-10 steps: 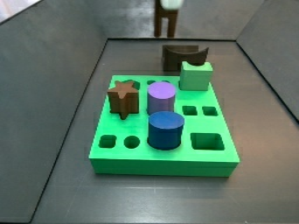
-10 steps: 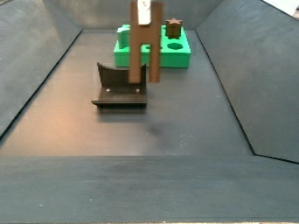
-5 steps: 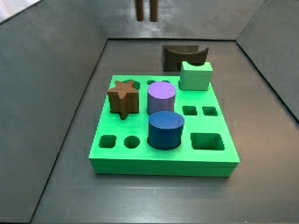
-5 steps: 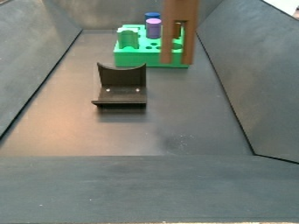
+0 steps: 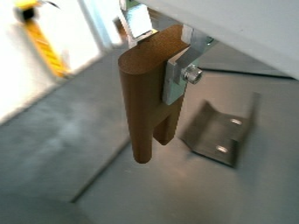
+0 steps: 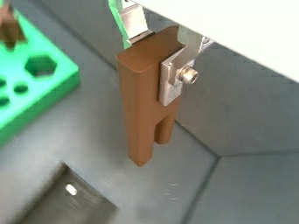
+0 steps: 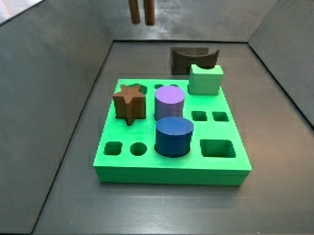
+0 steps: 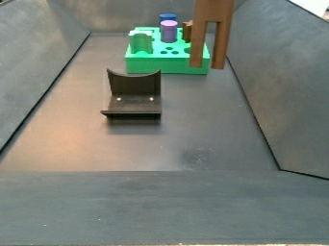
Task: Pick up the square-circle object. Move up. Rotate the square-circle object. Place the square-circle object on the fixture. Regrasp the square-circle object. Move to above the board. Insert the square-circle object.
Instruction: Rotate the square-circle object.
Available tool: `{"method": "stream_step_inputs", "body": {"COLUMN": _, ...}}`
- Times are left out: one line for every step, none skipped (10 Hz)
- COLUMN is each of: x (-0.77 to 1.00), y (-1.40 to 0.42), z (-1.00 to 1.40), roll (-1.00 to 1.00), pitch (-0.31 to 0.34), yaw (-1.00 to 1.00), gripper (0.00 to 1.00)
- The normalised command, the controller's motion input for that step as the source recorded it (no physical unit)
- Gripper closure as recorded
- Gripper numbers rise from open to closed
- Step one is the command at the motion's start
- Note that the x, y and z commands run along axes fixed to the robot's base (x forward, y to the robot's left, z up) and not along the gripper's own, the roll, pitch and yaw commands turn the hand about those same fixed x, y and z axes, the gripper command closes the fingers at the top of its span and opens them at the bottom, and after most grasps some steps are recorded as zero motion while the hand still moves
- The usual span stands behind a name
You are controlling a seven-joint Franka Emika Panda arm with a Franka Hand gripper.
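Note:
The square-circle object (image 5: pixel 147 96) is a long brown bar with a split lower end, and it hangs upright in both wrist views (image 6: pixel 146 105). My gripper (image 5: pixel 158 52) is shut on its upper end, one silver finger on each flat side (image 6: pixel 158 54). In a side view only the bar's forked tip (image 7: pixel 142 11) shows at the upper edge, behind the board (image 7: pixel 185 171). The bar (image 8: pixel 214 34) stands in the air near the green board (image 8: pixel 161 66), beyond the dark fixture (image 8: pixel 131 94). The fixture also shows below the bar (image 5: pixel 225 133) (image 6: pixel 73 198).
On the board stand a brown star peg (image 7: pixel 128 101), a purple cylinder (image 7: pixel 170 98) and a blue cylinder (image 7: pixel 174 137). A pale green notched block (image 7: pixel 207 80) sits at its far corner, next to the fixture (image 7: pixel 190 59). Grey sloping walls enclose the floor.
The bar has travelled in my grip from above the fixture sideways and has risen. The fixture and the board's pieces have not moved.

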Motion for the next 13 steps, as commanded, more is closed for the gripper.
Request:
{"method": "stream_step_inputs", "body": {"x": -0.02, "y": 0.03, "z": 0.0, "roll": -1.0, "pitch": 0.117, "yaw": -0.92, "gripper": 1.0}}
{"method": "stream_step_inputs", "body": {"x": -0.01, "y": 0.01, "z": 0.02, "roll": -1.0, "pitch": 0.155, "yaw": -0.89, "gripper": 1.0}}
{"method": "stream_step_inputs", "body": {"x": 0.0, "y": 0.02, "z": 0.01, "roll": -0.8, "pitch": 0.138, "yaw": -0.68, "gripper": 1.0}}
{"method": "stream_step_inputs", "body": {"x": 0.01, "y": 0.02, "z": 0.01, "roll": -0.5, "pitch": 0.109, "yaw": -0.38, "gripper": 1.0}}
{"method": "stream_step_inputs", "body": {"x": 0.02, "y": 0.01, "z": 0.01, "roll": -0.38, "pitch": 0.103, "yaw": -0.27, "gripper": 1.0}}
{"method": "stream_step_inputs", "body": {"x": 0.03, "y": 0.01, "z": 0.02, "roll": -0.22, "pitch": 0.093, "yaw": -0.13, "gripper": 1.0}}
{"method": "stream_step_inputs", "body": {"x": -0.03, "y": 0.02, "z": 0.0, "roll": -0.06, "pitch": 0.028, "yaw": -1.0, "gripper": 1.0}}
{"method": "stream_step_inputs", "body": {"x": -0.03, "y": 0.03, "z": 0.0, "roll": -0.05, "pitch": 0.026, "yaw": -1.0, "gripper": 1.0}}
{"method": "stream_step_inputs", "body": {"x": -0.02, "y": 0.03, "z": 0.0, "roll": -0.05, "pitch": 0.028, "yaw": -1.0, "gripper": 1.0}}
{"method": "stream_step_inputs", "body": {"x": -0.02, "y": 0.02, "z": 0.01, "roll": -0.06, "pitch": 0.03, "yaw": -1.0, "gripper": 1.0}}
{"method": "stream_step_inputs", "body": {"x": -0.02, "y": 0.02, "z": 0.01, "roll": -0.07, "pitch": 0.034, "yaw": -1.0, "gripper": 1.0}}
{"method": "stream_step_inputs", "body": {"x": -0.01, "y": 0.02, "z": 0.01, "roll": -0.07, "pitch": 0.037, "yaw": -1.0, "gripper": 1.0}}
{"method": "stream_step_inputs", "body": {"x": -0.01, "y": 0.02, "z": 0.01, "roll": -0.09, "pitch": 0.045, "yaw": -1.0, "gripper": 1.0}}
